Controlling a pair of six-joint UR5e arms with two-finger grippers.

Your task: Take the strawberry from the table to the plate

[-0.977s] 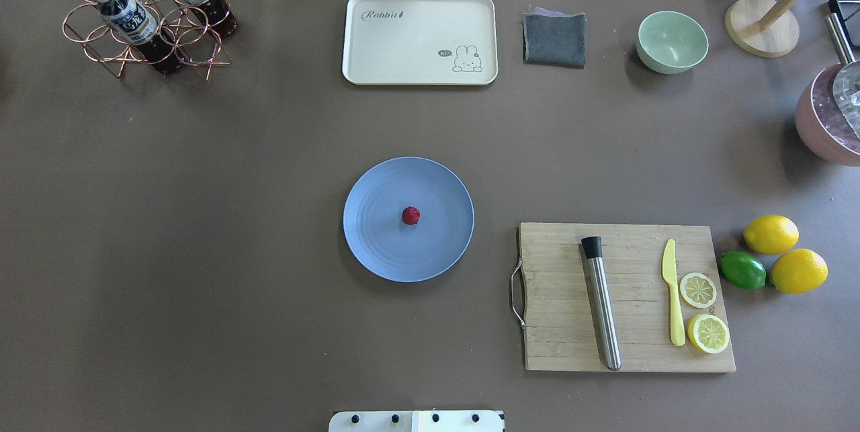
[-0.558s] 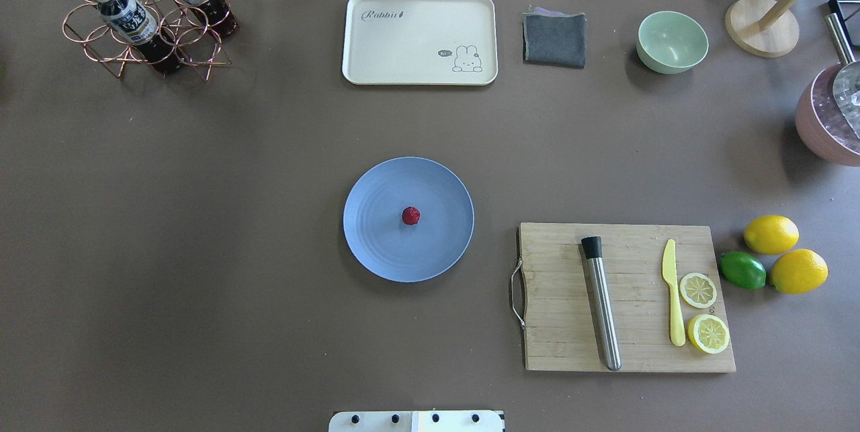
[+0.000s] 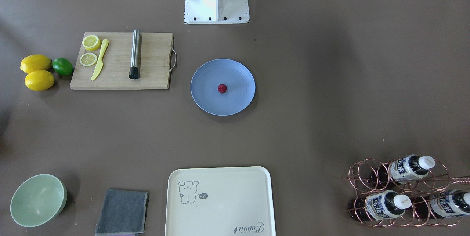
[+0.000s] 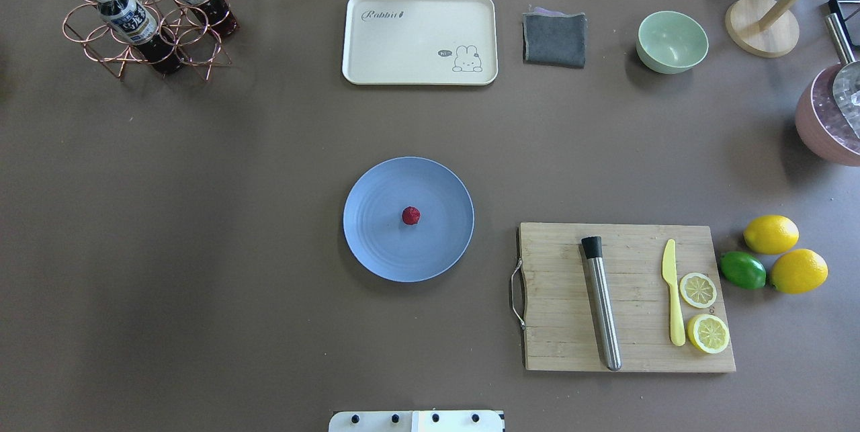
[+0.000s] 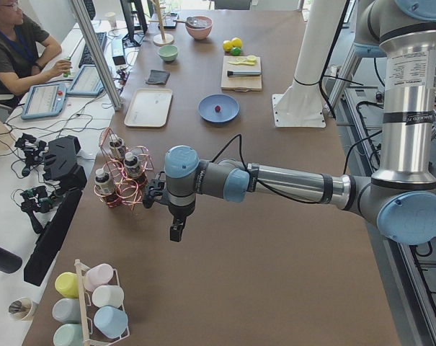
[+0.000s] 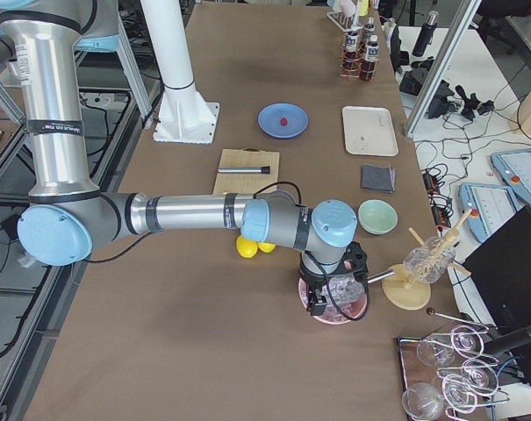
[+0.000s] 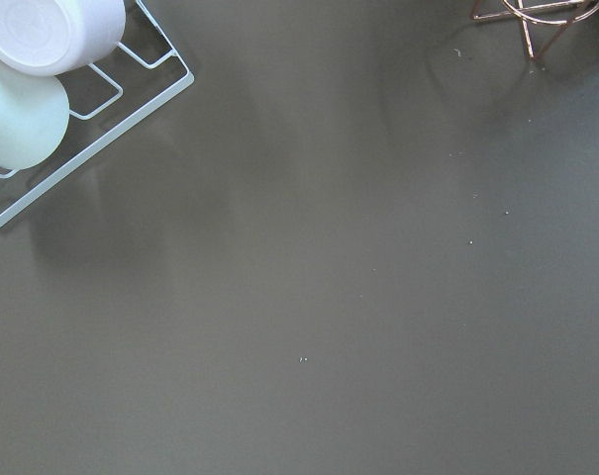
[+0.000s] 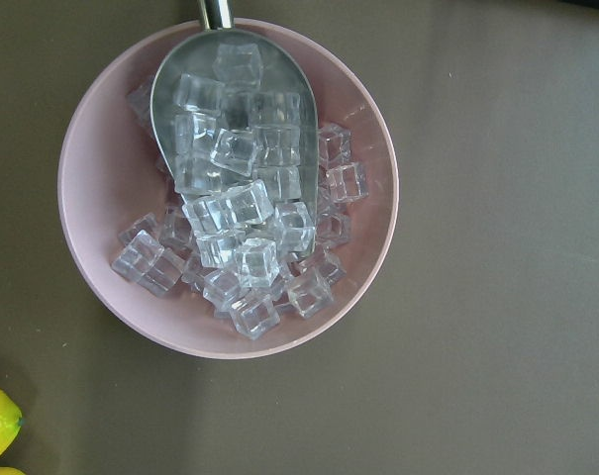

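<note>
The strawberry [image 4: 411,216] lies at the middle of the plate [image 4: 376,250], well apart from both grippers. The left gripper [image 5: 175,232] hangs over bare tabletop [image 4: 201,217] near the bottle rack [image 5: 120,180]. The right gripper [image 6: 318,305] hangs over the pink ice bowl [image 8: 96,188]. I cannot tell how far either is open.
</note>
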